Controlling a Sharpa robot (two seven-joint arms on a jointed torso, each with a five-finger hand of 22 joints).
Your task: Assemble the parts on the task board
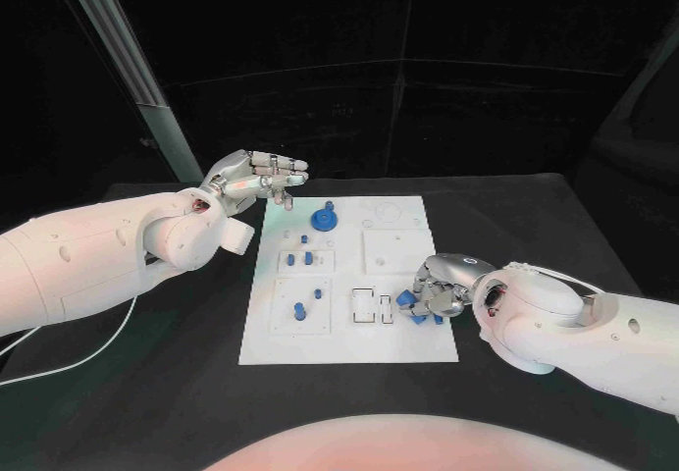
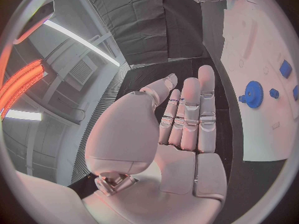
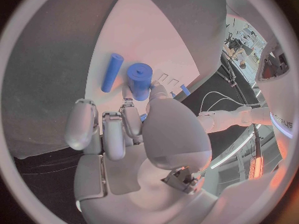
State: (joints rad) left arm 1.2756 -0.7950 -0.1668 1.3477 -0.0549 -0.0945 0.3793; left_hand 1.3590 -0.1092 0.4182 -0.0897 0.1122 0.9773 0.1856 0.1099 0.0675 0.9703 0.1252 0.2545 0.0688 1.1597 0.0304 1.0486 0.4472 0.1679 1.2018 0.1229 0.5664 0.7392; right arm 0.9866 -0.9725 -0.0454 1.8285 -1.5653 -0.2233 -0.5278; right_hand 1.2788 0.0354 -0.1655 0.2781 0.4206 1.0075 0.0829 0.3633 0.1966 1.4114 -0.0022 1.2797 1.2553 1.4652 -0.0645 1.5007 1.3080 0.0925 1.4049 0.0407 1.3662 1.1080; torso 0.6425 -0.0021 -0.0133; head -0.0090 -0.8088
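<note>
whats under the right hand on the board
The right hand sits over the near right corner of the task board. Blue parts peek out beneath its fingers; the right wrist view shows a thick blue cylinder and a thinner blue rod there. Whether it grips one is hidden.

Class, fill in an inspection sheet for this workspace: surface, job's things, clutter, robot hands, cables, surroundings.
Surface: black table.
Job's things: white task board with blue parts; a blue gear near its far end.
Clutter: nothing seen.
Robot hands: left robot hand holds nothing, raised at the board's far left corner; right robot hand curls over blue parts at the board's right edge.
Cables: white cable by the left arm.
Surroundings: dark backdrop.
</note>
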